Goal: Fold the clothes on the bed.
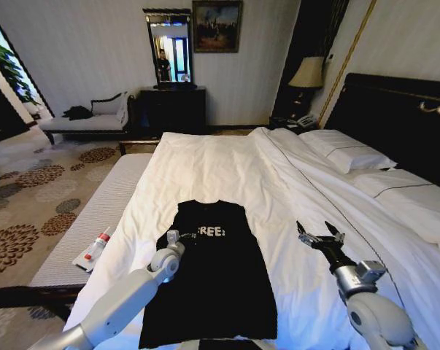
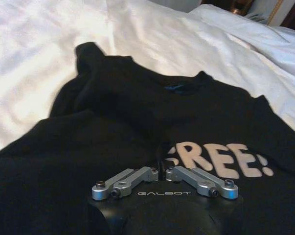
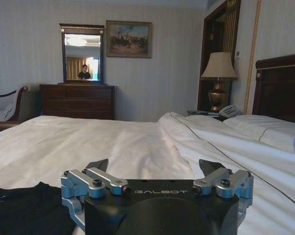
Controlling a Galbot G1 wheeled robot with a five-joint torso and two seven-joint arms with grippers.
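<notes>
Head view: T-shirt (image 1: 211, 281) is laid flat on the bed (image 1: 227, 168), its long axis running from the near edge toward the dresser, with the left gripper (image 1: 173, 236) resting at its left chest edge beside the white "FREE!" print, while the right gripper (image 1: 320, 236) is held spread and empty over bare duvet, apart from the shirt's right side. Left wrist view: the left gripper (image 2: 162, 172) is seen closed and empty just above the fabric at the lettering, of which "REE!" is read clearly, and "GALBOT" is marked on its body. Right wrist view: the right gripper (image 3: 154, 169), also marked "GALBOT", is pointed along the bed with the T-shirt (image 3: 25, 208) off to one side, so the left arm is judged the nearer.
</notes>
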